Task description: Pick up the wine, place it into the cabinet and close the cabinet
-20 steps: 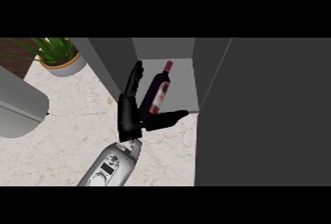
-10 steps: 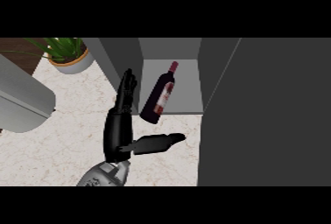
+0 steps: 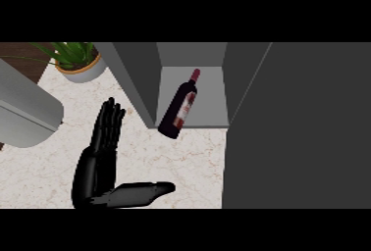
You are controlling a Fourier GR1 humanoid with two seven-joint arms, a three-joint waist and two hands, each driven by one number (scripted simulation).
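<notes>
The wine bottle (image 3: 179,110) is dark with a red neck and a pale label. It lies tilted on the shelf of the open cabinet (image 3: 210,105), neck toward the back, its base sticking out over the shelf's front edge. My left hand (image 3: 98,162) is above the counter to the lower left of the bottle. It is open, with fingers straight and pointing away from me and the thumb stretched out to the right. It is apart from the bottle and holds nothing. My right hand does not show.
The cabinet's dark door (image 3: 304,127) stands open and fills the right side. A potted plant (image 3: 76,61) sits at the back left. A large grey rounded object (image 3: 22,115) lies at the left edge. The marble counter (image 3: 181,166) lies between them.
My left hand let go of the bottle and drew back down and to the left. The bottle stays in the cabinet.
</notes>
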